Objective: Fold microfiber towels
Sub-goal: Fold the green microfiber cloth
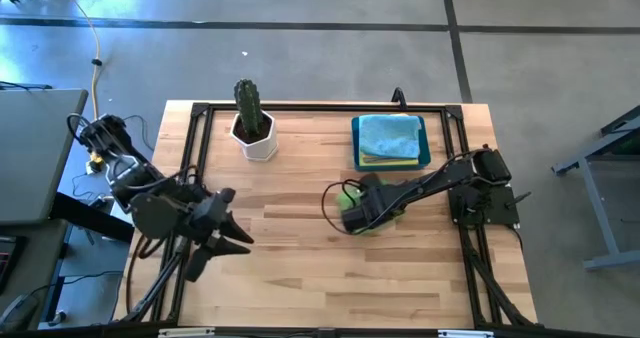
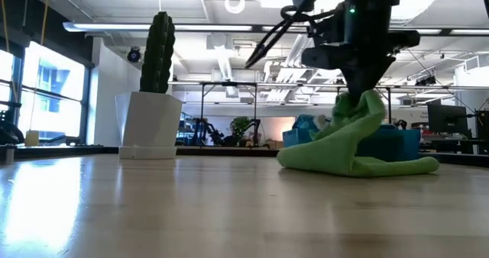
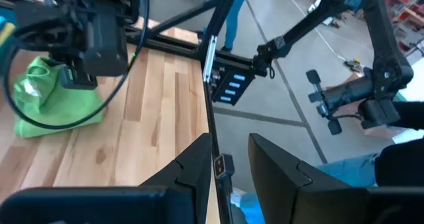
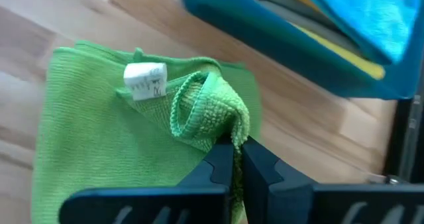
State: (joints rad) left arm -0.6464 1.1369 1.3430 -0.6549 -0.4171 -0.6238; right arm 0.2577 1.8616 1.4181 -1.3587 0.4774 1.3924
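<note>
High view: the right gripper (image 1: 358, 216) stands over the middle of the bench (image 1: 300, 268), just in front of the blue bin (image 1: 358, 143), with its fingers (image 4: 222, 164) pressed together on a pinched fold of the lime green towel (image 4: 99, 144). The right wrist view shows the cloth bunched up between the finger tips, a white label (image 4: 144, 79) lying on its upper layer. In the low view the towel's pinched part is lifted into a peak while the rest lies rumpled on the bench in front of the bin. Inside the bin, a light blue towel (image 1: 388, 135) lies on top of a stack, with a yellow towel (image 1: 390, 161) edge showing beneath it. The left gripper (image 1: 225, 240) waits far from the bin, near the bench's opposite edge, holding nothing, its fingers (image 3: 192, 168) apart with a gap between them. A potted cactus (image 1: 250, 113) in a white pot stands beside the bin along the same far side of the bench.
</note>
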